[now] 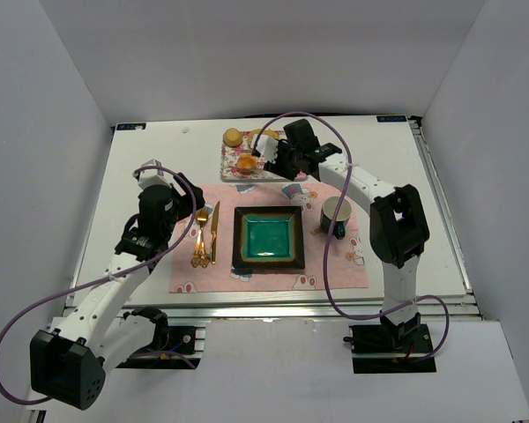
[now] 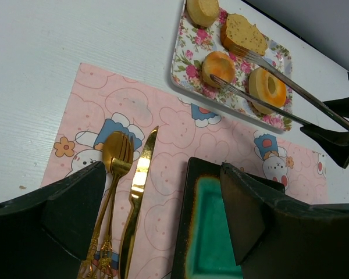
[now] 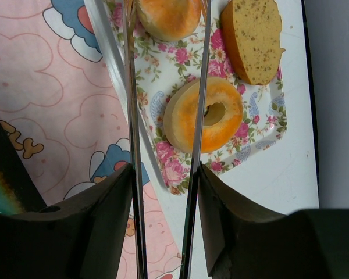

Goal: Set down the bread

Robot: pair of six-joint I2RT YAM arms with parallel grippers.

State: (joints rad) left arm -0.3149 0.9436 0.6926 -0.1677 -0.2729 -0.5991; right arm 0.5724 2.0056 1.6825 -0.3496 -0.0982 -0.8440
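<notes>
The bread (image 2: pixel 218 67), a small orange-golden bun with a darker centre, lies on the floral tray (image 2: pixel 186 55) at the back; it also shows in the top view (image 1: pixel 246 163) and the right wrist view (image 3: pixel 168 17). My right gripper (image 3: pixel 166 180) (image 1: pixel 278 159) is shut on metal tongs (image 3: pixel 132 104). The tongs' two arms reach over the tray, with their tips either side of the bread. My left gripper (image 2: pixel 163 197) (image 1: pixel 183 196) is open and empty, hovering over the pink placemat (image 2: pixel 163 133) near the cutlery.
The tray also holds a ring doughnut (image 3: pixel 205 113), a seeded slice (image 3: pixel 253 38) and a pale bun (image 2: pixel 202 10). On the placemat are a square teal plate (image 1: pixel 268 211), a gold fork (image 2: pixel 116 154), a gold knife (image 2: pixel 141 174) and a mug (image 1: pixel 337 214).
</notes>
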